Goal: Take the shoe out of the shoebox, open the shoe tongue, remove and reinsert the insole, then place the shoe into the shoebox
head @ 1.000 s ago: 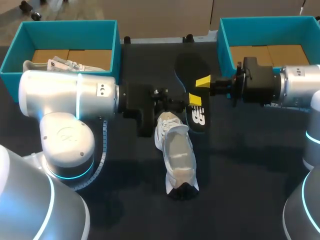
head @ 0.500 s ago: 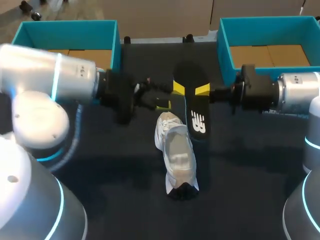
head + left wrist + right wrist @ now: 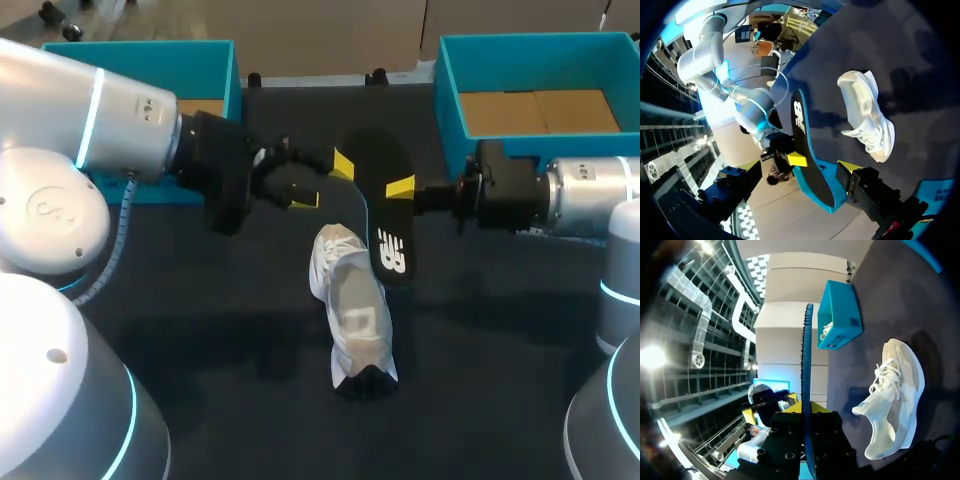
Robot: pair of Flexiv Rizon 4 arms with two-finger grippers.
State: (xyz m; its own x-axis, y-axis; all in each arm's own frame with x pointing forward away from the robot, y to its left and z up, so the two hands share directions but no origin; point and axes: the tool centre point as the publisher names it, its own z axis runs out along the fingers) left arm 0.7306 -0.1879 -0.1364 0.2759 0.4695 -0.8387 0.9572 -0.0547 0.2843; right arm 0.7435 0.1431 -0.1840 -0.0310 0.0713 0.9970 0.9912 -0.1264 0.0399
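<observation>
A white shoe lies on the black table, its toe toward the far side. In the right wrist view the shoe is ahead of the gripper and off to one side. My right gripper is shut on a black insole with a white logo, held roughly flat just right of the shoe's toe. Seen edge-on in the right wrist view, the insole reaches out from the right gripper. My left gripper is open beside the insole's far end and holds nothing. In the left wrist view the insole shows its black face with the logo, crossing ahead of the left gripper, with the shoe beyond.
A teal box stands at the far left, partly hidden by my left arm; this box has a white shoe in it. A second teal box with a cardboard floor stands at the far right.
My left gripper opened and drew back from the insole toward the far left. My right gripper lowered the insole slightly. The shoe stayed put.
</observation>
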